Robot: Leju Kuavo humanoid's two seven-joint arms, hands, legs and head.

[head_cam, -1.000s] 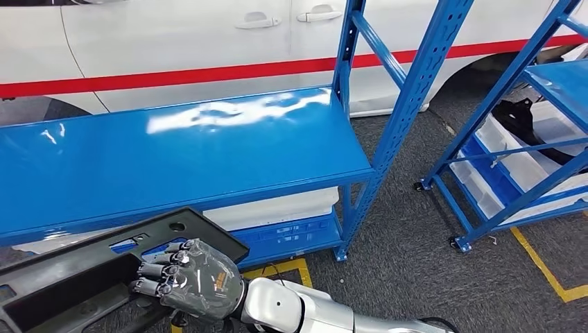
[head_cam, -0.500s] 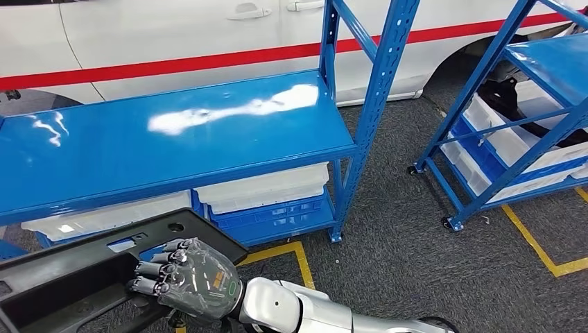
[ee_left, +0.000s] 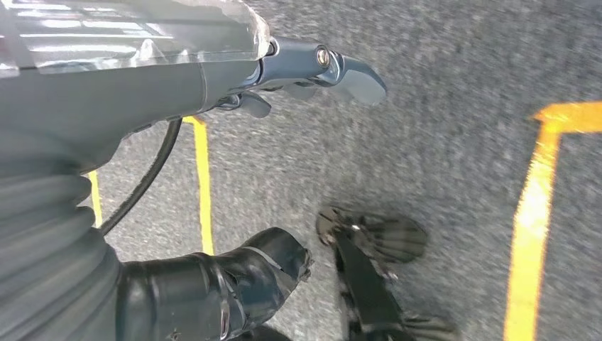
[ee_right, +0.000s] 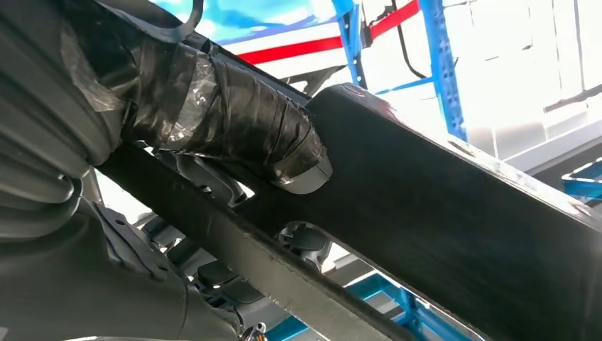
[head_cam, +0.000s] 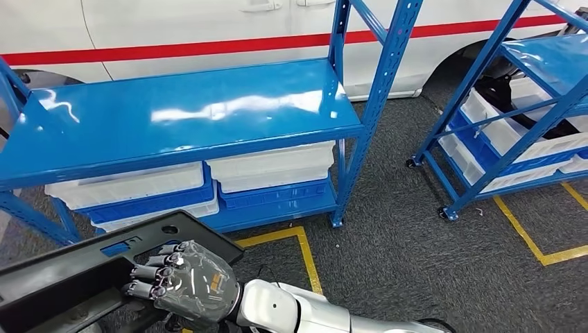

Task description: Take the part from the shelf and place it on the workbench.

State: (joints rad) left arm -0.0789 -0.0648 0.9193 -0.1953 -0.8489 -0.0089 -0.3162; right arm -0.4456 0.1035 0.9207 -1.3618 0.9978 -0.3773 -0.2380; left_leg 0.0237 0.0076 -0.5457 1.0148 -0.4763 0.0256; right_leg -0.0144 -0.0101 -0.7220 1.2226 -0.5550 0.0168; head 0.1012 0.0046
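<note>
Your part (head_cam: 83, 270), a long black plastic panel with slots and a round hole, sits low in the head view, off the shelf (head_cam: 173, 125) and carried in front of the robot. Your right hand (head_cam: 182, 281) has its fingers wrapped over the panel's edge, and the right wrist view shows the thumb (ee_right: 234, 124) pressed on the opposite face, so the panel is clamped between them. The left hand (ee_left: 213, 78) hangs over grey carpet with yellow floor tape (ee_left: 529, 234); its fingers look loosely extended with nothing in them, though the angle is poor, so treat that as likely rather than sure.

The blue shelf stands ahead with white bins (head_cam: 270, 166) below, a second rack (head_cam: 513, 118) to the right, a white car (head_cam: 208, 28) behind.

You are in the carry. Hold the grip firm, keep the panel level, and mind its long free end near the uprights as you turn. The workbench isn't visible yet; find it before lowering.
</note>
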